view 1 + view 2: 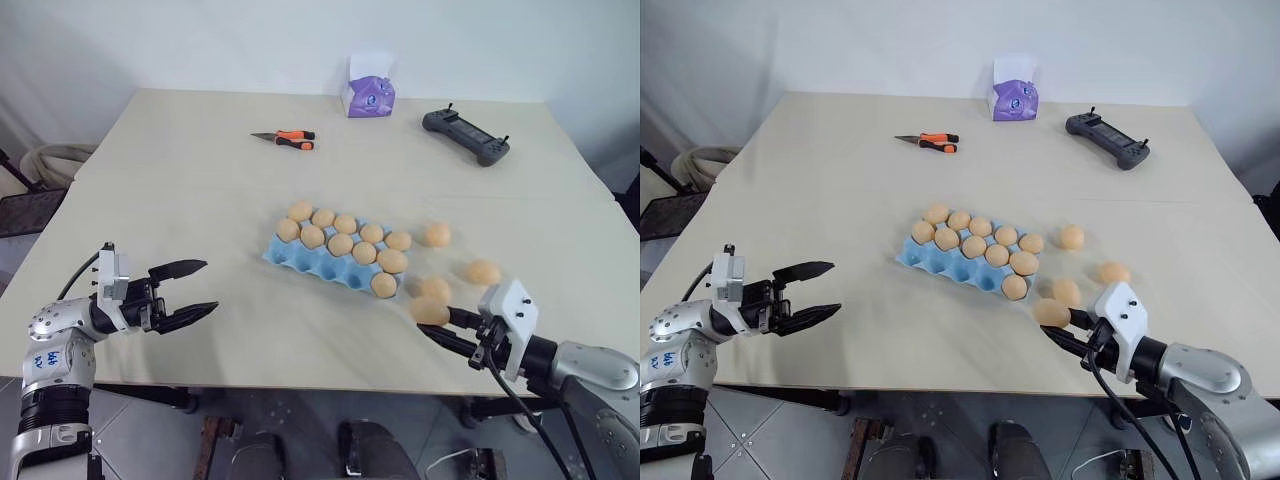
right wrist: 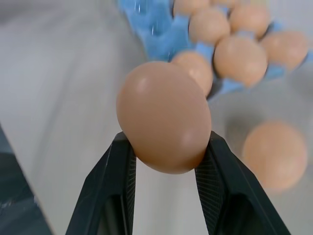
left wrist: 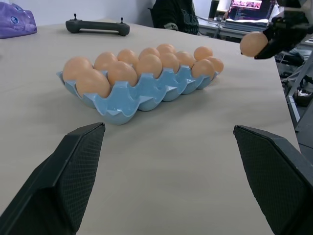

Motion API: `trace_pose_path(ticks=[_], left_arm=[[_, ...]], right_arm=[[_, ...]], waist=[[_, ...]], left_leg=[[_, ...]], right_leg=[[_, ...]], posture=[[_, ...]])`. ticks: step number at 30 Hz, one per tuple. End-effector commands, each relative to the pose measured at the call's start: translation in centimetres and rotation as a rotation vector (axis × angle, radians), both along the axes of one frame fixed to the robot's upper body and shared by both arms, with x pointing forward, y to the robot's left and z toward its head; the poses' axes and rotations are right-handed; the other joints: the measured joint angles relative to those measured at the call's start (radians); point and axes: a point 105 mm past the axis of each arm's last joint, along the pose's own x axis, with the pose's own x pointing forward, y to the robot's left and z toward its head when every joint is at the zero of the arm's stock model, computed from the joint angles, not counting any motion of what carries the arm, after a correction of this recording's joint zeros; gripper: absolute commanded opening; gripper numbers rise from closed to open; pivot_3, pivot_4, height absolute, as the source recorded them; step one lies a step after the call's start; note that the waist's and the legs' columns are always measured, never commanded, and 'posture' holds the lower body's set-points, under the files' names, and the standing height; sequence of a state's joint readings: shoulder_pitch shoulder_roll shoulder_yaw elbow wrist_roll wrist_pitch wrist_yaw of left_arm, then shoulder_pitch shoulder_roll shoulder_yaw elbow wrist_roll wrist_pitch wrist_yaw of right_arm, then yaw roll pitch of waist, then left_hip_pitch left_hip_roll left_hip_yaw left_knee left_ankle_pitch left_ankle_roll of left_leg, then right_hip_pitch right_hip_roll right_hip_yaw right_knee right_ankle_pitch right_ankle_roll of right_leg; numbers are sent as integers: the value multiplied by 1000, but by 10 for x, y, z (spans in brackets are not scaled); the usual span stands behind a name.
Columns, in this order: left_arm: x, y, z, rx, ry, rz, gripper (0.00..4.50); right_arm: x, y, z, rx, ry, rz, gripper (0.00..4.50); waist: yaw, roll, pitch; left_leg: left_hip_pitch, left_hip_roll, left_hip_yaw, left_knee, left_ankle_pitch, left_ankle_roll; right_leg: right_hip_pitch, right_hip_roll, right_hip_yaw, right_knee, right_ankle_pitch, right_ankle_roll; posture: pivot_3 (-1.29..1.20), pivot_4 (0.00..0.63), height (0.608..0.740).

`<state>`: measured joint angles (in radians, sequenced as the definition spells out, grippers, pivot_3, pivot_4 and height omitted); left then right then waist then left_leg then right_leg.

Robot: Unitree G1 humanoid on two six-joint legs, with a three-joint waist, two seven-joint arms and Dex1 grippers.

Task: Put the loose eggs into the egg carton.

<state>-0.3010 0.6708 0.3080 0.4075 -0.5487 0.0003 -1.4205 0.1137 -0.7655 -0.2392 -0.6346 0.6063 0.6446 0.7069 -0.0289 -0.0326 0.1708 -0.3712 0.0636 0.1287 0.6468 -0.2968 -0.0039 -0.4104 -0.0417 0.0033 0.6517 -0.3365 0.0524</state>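
One egg (image 2: 164, 117) clamped in right claw (image 1: 436, 325); left claw (image 1: 195, 290) open.

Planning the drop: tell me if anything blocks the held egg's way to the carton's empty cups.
Nothing visible does. The right gripper holds an egg above bare table, just off the egg carton. Its empty cups lie along the robot-side row. Three loose eggs sit nearby, beside the path.

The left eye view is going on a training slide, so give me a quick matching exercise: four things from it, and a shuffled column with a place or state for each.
1. right gripper
2. left gripper
3. pliers
4. tissue box

A. open, holding nothing
B. at the table's far edge
C. shut on an egg
D. lying on the table left of the tissue box

Pairs: 1-C, 2-A, 3-D, 4-B
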Motion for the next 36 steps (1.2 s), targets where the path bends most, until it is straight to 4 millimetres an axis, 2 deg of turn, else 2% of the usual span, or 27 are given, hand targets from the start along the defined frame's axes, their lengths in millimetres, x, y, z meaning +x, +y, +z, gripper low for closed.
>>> trace_pose_path(ticks=[1,7,13,16,21,25,28,34,35,36], left_arm=[[3,0,11,-10,-48,1,4500],[5,-1,13,-10,-56,-4,4500],[5,0,15,-11,-69,-6,4500],[5,0,17,-12,-74,-6,4500],[7,1,19,-10,-83,-1,4500],[8,1,20,-9,-91,4,4500],[8,1,21,-11,-94,5,4500],[10,0,21,-13,-98,6,4500],[11,0,21,-13,-98,5,4500],[11,0,22,-13,-99,4,4500]], right_arm=[[9,16,24,16,-76,38,1574],[44,47,28,-10,-88,62,1574],[66,82,27,-32,-122,123,1574],[74,88,23,-59,-120,123,1574],[77,96,14,-87,-123,151,1574],[83,93,8,-122,-123,125,1574],[85,90,10,-122,-129,111,2271],[82,83,19,-115,-144,115,4294],[80,83,21,-112,-145,121,4483],[78,83,22,-108,-145,128,4483]], waist=[[-3,0,0],[-9,0,0],[-7,0,0],[-7,0,0],[-4,0,0],[-6,0,0],[-10,0,0],[-13,0,0],[-13,0,0],[-13,0,0]], left_leg=[[0,0,0,0,0,0],[0,0,0,0,0,0],[-3,0,0,0,0,0],[-4,0,0,0,0,0],[-5,0,0,0,0,0],[-4,0,0,1,0,0],[-4,0,0,1,0,0],[-4,0,-1,1,0,0],[-4,0,-1,1,0,0],[-4,0,0,1,0,0]], right_leg=[[0,0,0,0,0,0],[-1,0,0,1,0,-1],[-4,0,-1,0,0,-1],[-4,0,-2,0,0,-1],[-4,0,-2,0,0,-1],[-4,0,-2,1,0,-1],[-4,0,-2,1,0,-1],[-4,0,-3,1,0,-1],[-4,0,-3,1,0,-1],[-4,-1,-3,1,0,-1]], posture=[[0,150,740],[0,150,740],[0,150,740],[0,150,740],[0,150,740],[0,150,740],[0,150,740],[0,150,740],[0,150,740],[0,150,740]])
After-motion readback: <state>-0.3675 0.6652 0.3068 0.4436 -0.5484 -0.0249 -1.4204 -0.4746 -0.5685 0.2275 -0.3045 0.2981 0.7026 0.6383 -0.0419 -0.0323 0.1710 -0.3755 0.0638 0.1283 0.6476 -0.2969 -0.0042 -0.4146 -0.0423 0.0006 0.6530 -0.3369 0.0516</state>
